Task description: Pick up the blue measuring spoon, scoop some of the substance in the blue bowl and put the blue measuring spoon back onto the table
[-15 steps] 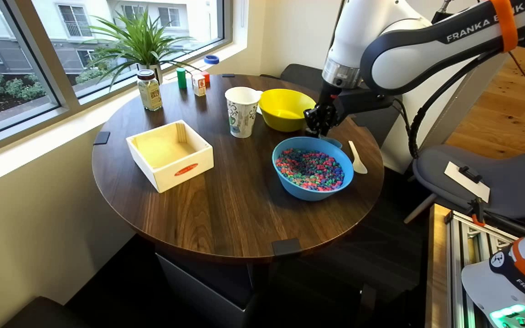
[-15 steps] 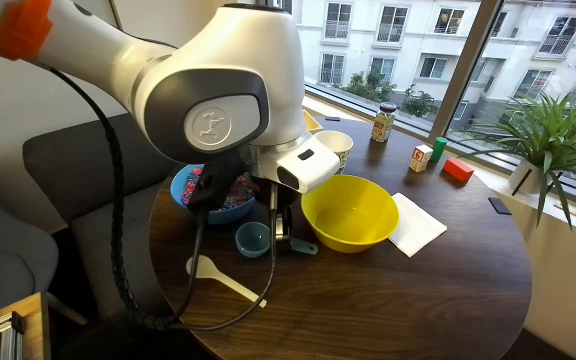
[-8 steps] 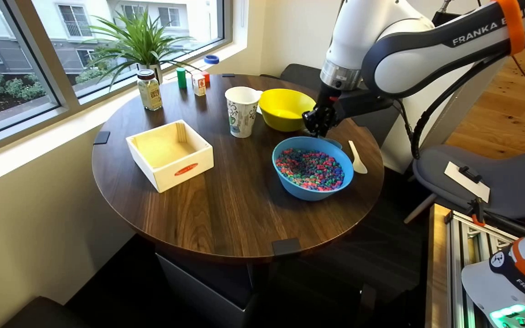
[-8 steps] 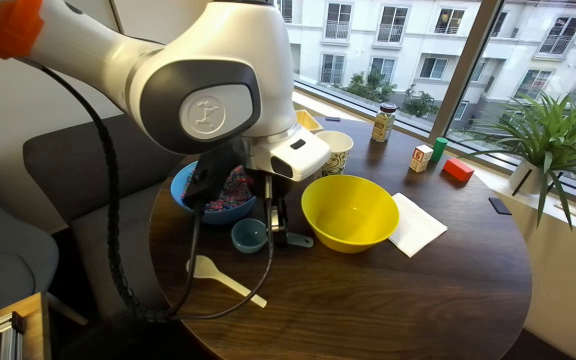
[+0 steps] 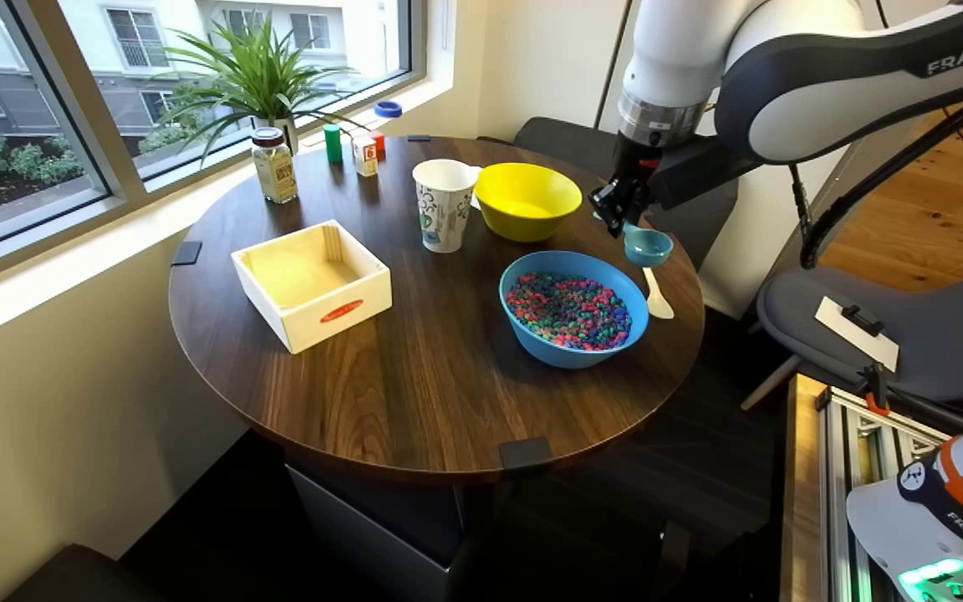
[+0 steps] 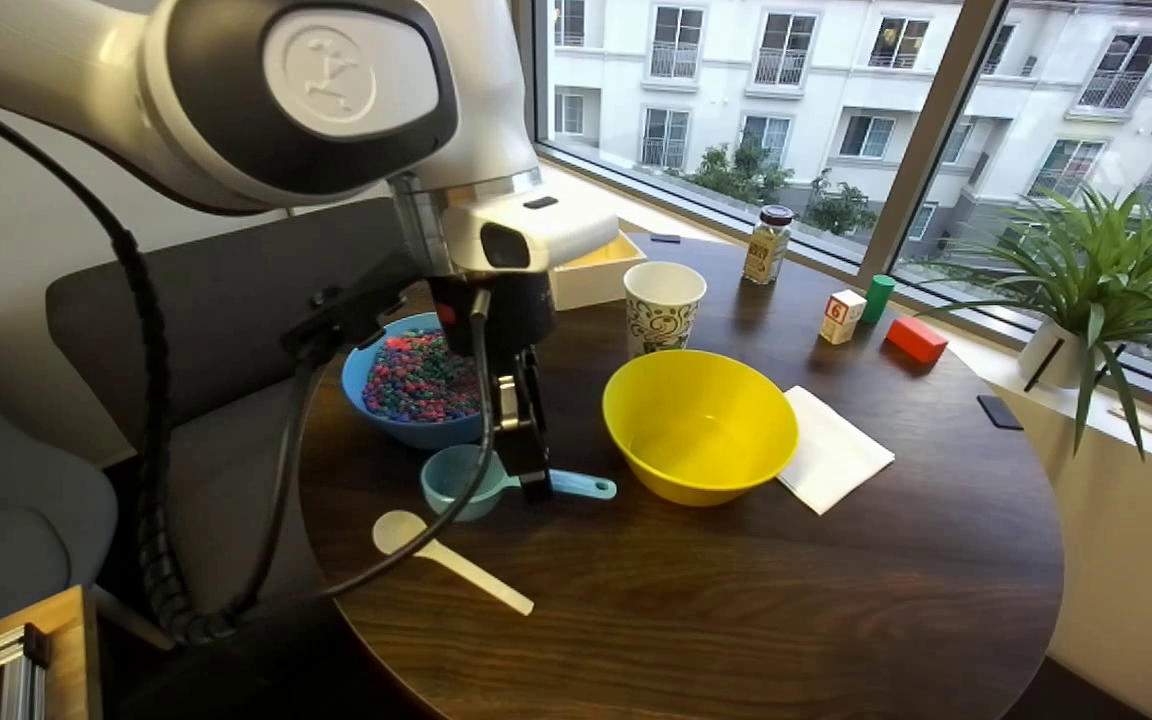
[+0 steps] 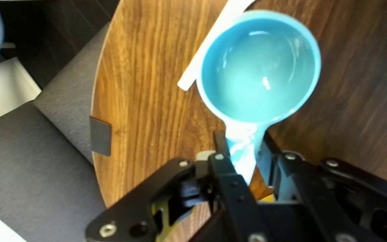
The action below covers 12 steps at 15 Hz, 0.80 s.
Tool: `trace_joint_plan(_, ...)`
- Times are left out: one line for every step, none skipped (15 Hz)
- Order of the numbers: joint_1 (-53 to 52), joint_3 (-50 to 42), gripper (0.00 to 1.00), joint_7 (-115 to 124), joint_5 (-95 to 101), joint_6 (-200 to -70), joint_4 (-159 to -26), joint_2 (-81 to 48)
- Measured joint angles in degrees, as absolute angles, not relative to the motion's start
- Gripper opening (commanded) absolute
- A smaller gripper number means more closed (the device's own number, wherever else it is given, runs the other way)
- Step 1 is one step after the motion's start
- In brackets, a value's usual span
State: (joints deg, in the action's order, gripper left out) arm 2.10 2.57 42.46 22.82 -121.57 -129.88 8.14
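The blue measuring spoon (image 5: pixel 648 247) hangs in the air above the dark table (image 5: pixel 415 376), its cup open upward. My gripper (image 5: pixel 620 232) is shut on its handle, close to the cup. In the wrist view the gripper (image 7: pixel 243 137) has the handle between its fingers, and the spoon's cup (image 7: pixel 260 67) looks empty. The spoon also shows in an exterior view (image 6: pixel 444 482), its handle end sticking out past the fingers. The blue bowl (image 5: pixel 569 358) stands beside and below the spoon. The multicoloured substance (image 5: pixel 569 313) lies in it.
A pale white spoon (image 5: pixel 657 297) lies on the table beside the blue bowl. A yellow bowl (image 6: pixel 701 440) stands near the gripper, with a paper cup (image 5: pixel 444 209) and a napkin (image 6: pixel 836 450) by it. A wooden box (image 5: pixel 314 284) and a jar (image 5: pixel 274 167) stand farther off.
My gripper has risen with the blue measuring spoon in it and moved away from the yellow bowl. The spoon's cup, earlier partly hidden behind the blue bowl, now shows above the table.
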Motion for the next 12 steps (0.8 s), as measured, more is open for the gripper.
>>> trace_joint_plan(2.1, 3.08, 0.06, 42.98, 24.15, -119.97, -129.96, 9.32)
trace_joint_plan(2.09, 3.69, 0.06, 43.56, 25.24, -118.71, -130.01, 10.37)
trace_joint_plan(2.08, 4.39, 0.06, 44.1, 26.2, -117.7, -130.04, 11.33)
trace_joint_plan(2.02, 5.16, 0.06, 44.68, 27.0, -116.86, -130.05, 12.2)
trace_joint_plan(1.94, 5.95, 0.06, 45.43, 27.83, -116.4, -130.05, 12.89)
trace_joint_plan(1.86, 6.79, 0.06, 46.46, 28.67, -116.31, -130.04, 13.41)
trace_joint_plan(1.8, 7.69, 0.06, 47.73, 29.71, -116.31, -129.95, 13.67)
trace_joint_plan(1.69, 8.56, 0.06, 49.25, 30.85, -116.31, -129.75, 13.69)
trace_joint_plan(1.57, 9.44, 0.06, 51.03, 32.14, -116.31, -129.54, 13.6)
trace_joint_plan(1.37, 10.23, 0.06, 52.88, 33.36, -116.31, -129.29, 13.4)
trace_joint_plan(1.14, 10.96, 0.06, 54.87, 34.58, -116.31, -129.02, 13.09)
trace_joint_plan(0.85, 11.59, 0.06, 56.86, 35.78, -116.31, -128.76, 12.7)
